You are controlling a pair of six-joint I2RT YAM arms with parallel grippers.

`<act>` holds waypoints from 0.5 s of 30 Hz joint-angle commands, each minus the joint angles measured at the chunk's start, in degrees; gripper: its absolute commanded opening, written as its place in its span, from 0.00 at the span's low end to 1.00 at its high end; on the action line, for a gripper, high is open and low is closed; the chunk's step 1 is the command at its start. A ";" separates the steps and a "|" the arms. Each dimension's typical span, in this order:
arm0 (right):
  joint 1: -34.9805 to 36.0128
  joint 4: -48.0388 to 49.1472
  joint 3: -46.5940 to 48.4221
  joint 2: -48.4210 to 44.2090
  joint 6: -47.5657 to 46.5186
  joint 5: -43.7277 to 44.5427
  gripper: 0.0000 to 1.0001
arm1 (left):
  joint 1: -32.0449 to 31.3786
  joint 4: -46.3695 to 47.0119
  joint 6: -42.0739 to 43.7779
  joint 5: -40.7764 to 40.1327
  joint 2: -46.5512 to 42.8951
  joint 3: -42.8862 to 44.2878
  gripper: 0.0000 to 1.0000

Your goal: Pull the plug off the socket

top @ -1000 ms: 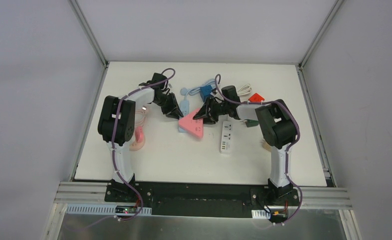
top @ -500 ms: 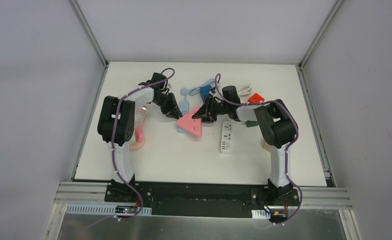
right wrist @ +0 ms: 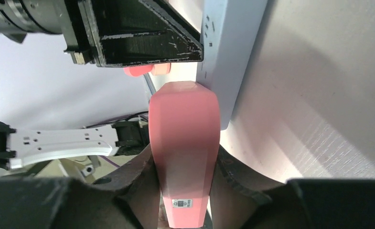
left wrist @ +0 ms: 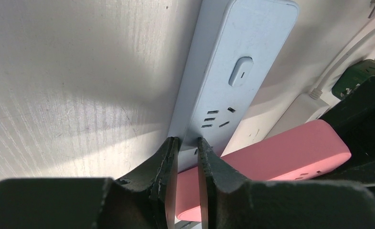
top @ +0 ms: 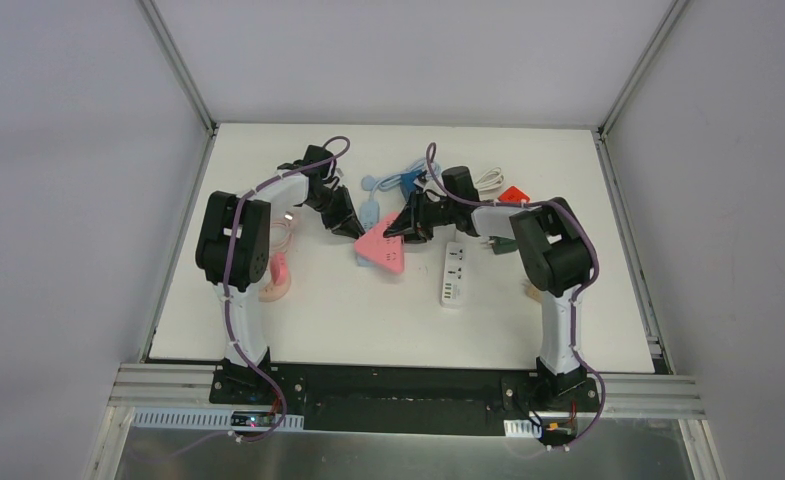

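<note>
A pink triangular plug (top: 383, 250) lies mid-table with its end against a light-blue socket strip (top: 370, 210). My right gripper (top: 405, 228) is shut on the pink plug; in the right wrist view my fingers clamp both of its sides (right wrist: 183, 119) and it butts against the strip (right wrist: 233, 47). My left gripper (top: 348, 225) is nearly shut. In the left wrist view its tips (left wrist: 185, 140) are at the long side of the strip (left wrist: 233, 52), next to the pink plug (left wrist: 281, 152).
A white power strip (top: 453, 272) lies right of the pink plug. A dark green plug (top: 503, 243), a red plug (top: 513, 195), a blue plug (top: 411, 180) and white cables lie behind. A pink object (top: 278, 278) sits by the left arm.
My right wrist has shifted slightly toward the back left. The pink plug and the light-blue strip have hardly moved. The left arm stays put.
</note>
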 commanded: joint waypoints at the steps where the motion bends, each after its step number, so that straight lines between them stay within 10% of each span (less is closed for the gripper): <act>1: 2.30 0.17 -0.45 -5.24 -12.36 0.20 0.00 | -2.40 -6.19 2.04 -3.41 4.00 -1.11 0.19; 15: -2.40 2.81 3.57 -2.66 13.15 -1.87 0.00 | -3.17 -6.27 2.43 -3.23 4.64 -1.38 0.19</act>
